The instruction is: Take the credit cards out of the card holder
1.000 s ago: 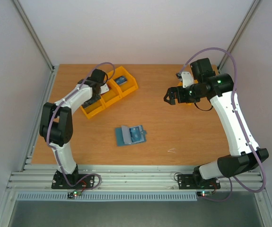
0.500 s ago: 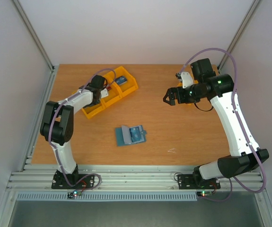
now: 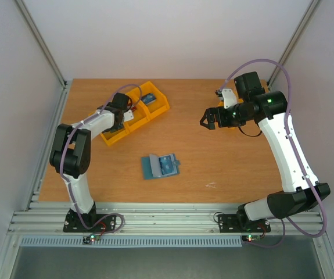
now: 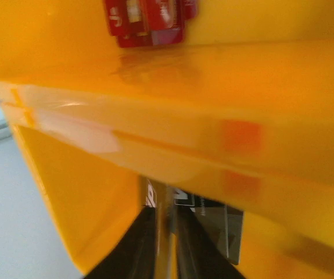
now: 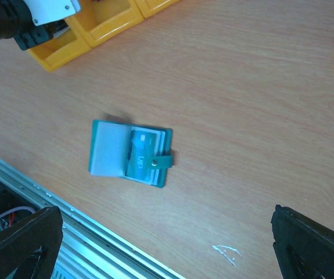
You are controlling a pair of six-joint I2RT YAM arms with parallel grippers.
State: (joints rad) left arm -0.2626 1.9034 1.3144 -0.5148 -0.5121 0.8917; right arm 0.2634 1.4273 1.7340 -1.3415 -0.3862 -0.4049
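Teal-blue on the wooden table [image 5: 259, 75], the card holder [image 5: 130, 154] lies open and flat near the middle, towards the near edge. One blue card [image 5: 142, 151] still shows in its pocket beside the snap strap [image 5: 162, 161].

Your right gripper [image 3: 208, 121] hangs above the table with its fingers [image 5: 21, 244] spread wide and nothing between them. From it, the holder lies towards the near edge and over to the robot's left. The holder's long spread runs roughly across the table, slightly tilted. I'd judge that the card must slide out sideways along that line, though the pocket mouth is too small to read for certain.

Your left gripper [image 3: 120, 116] is down inside the orange bins [image 3: 135, 113]. Its fingers [image 4: 143, 250] are drawn close together beside a dark grey card [image 4: 210, 224], and a red card [image 4: 146, 20] lies in the next compartment. You cannot tell from the wrist view whether those fingers pinch anything.

The two grippers sit about equally far from the holder. Only the right one is free, with the holder square in its view, so that approach looks the likelier.
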